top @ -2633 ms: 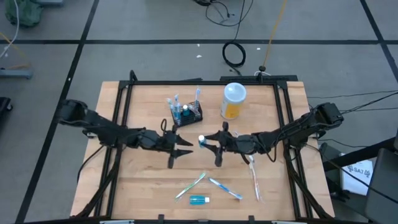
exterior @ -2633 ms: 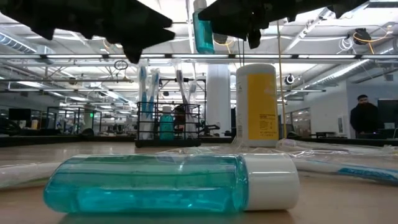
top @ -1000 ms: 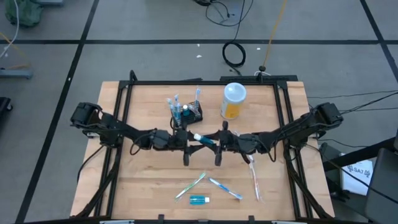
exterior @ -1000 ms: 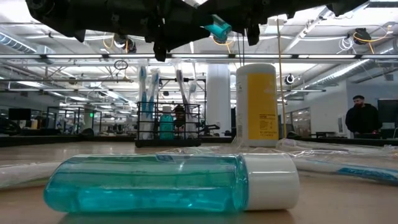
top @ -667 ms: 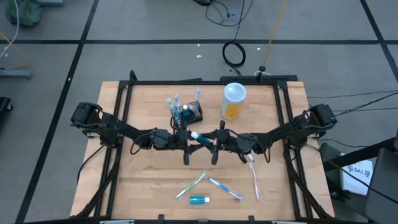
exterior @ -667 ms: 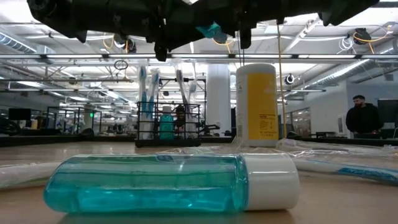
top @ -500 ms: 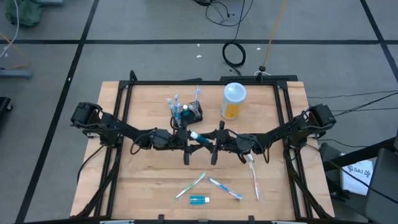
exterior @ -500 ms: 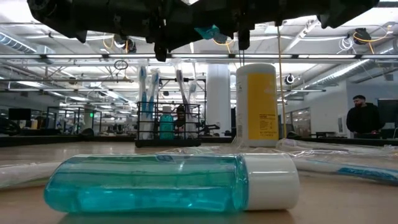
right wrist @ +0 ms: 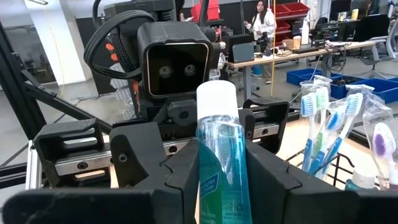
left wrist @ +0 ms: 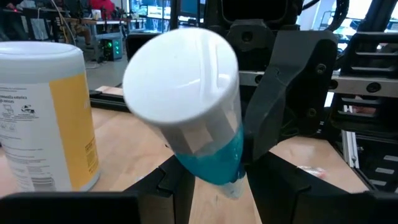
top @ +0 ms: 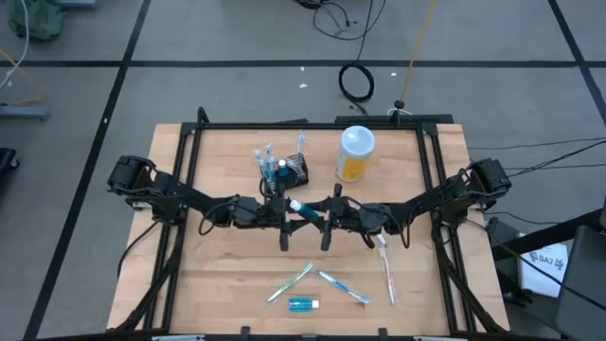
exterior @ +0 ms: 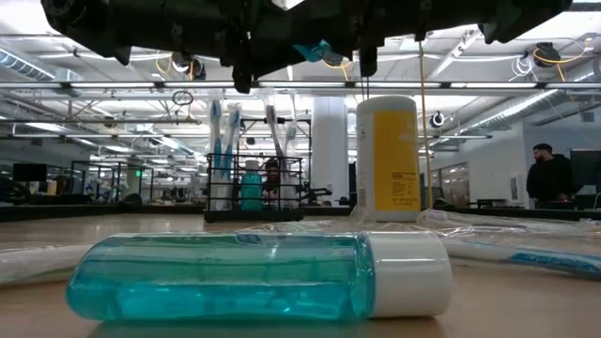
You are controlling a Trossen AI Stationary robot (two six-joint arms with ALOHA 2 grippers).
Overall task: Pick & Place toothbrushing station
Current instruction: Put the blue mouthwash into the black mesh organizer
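The toothbrushing station [top: 284,170] is a small black slatted rack holding toothbrushes and a teal bottle; it stands at the table's far middle and shows in the low view [exterior: 254,188]. My right gripper [top: 315,212] is shut on a small blue mouthwash bottle [top: 301,207] with a white cap, in the air in front of the rack. My left gripper [top: 286,212] faces it from the left. It is open, with a finger on either side of the bottle's cap end [right wrist: 217,93], not touching it. My right gripper pinches the bottle's blue body [right wrist: 222,168] between its two fingers, which lie along the bottle. It comes level from the table's right side. The bottle is lifted clear, lying tilted, with its white cap [left wrist: 180,68] pointing at my left gripper.
A tall container with a white lid and a yellow label [top: 355,154] stands right of the rack. Three wrapped toothbrushes [top: 343,287] and a second blue bottle [top: 303,304] lie near the table's near edge. A person [exterior: 549,178] stands in the room behind.
My right gripper has gone a little toward the table's left edge with the bottle. The bottle's cap end now reaches farther in between my left gripper's fingers. My left gripper has moved toward the bottle.
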